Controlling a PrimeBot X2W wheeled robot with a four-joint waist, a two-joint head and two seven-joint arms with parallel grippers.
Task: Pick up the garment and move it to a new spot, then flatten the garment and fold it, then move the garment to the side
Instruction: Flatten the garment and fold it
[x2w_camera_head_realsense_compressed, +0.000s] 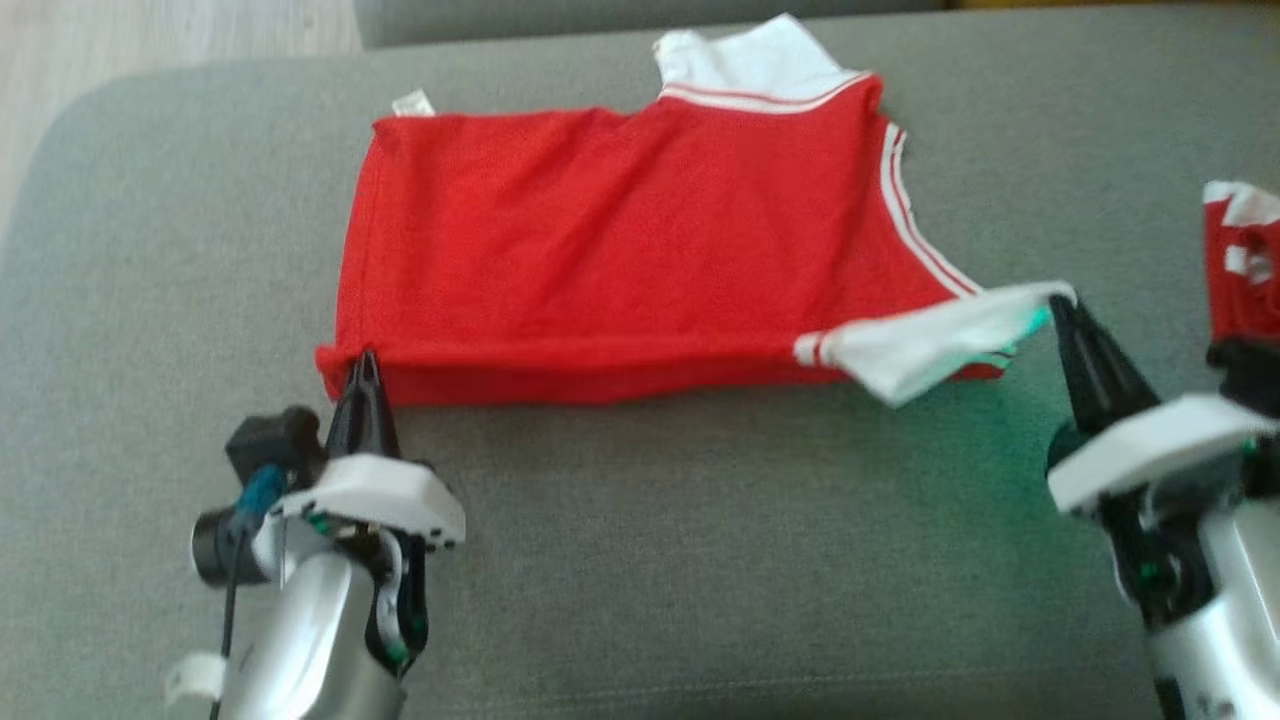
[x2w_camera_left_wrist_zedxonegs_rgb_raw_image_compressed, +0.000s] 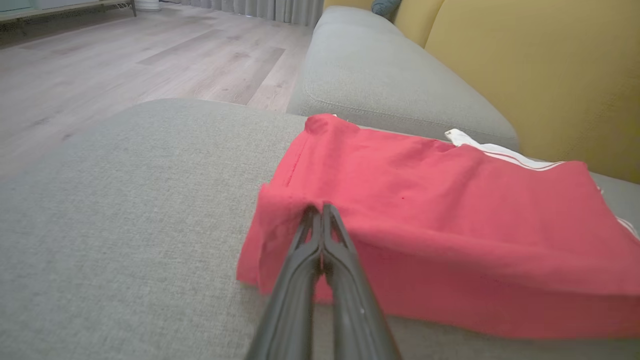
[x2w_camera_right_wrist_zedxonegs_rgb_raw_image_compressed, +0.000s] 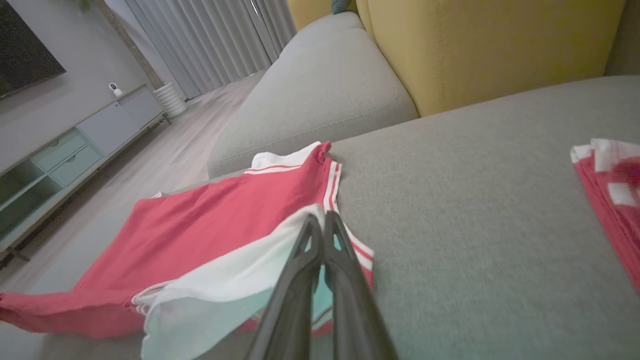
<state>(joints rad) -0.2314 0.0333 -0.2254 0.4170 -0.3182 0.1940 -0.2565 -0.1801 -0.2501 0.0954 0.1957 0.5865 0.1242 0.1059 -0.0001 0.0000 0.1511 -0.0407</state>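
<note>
Sofa seat cushion (x2w_camera_head_realsense_compressed: 640, 560): grey, carries everything.
Jersey (x2w_camera_head_realsense_compressed: 620, 250): red with white sleeves, spread across the cushion's middle, near edge raised off it.
Second red garment (x2w_camera_head_realsense_compressed: 1228, 300): at the cushion's right edge.
Left fingers (x2w_camera_head_realsense_compressed: 362, 400): closed tight, pinching the jersey's near-left corner above the cushion.
Right fingers (x2w_camera_head_realsense_compressed: 1085, 350): closed tight, pinching its white sleeve.

Soft, even light, slight blur throughout, and a green glow tints the white sleeve (x2w_camera_head_realsense_compressed: 930, 345).
</note>
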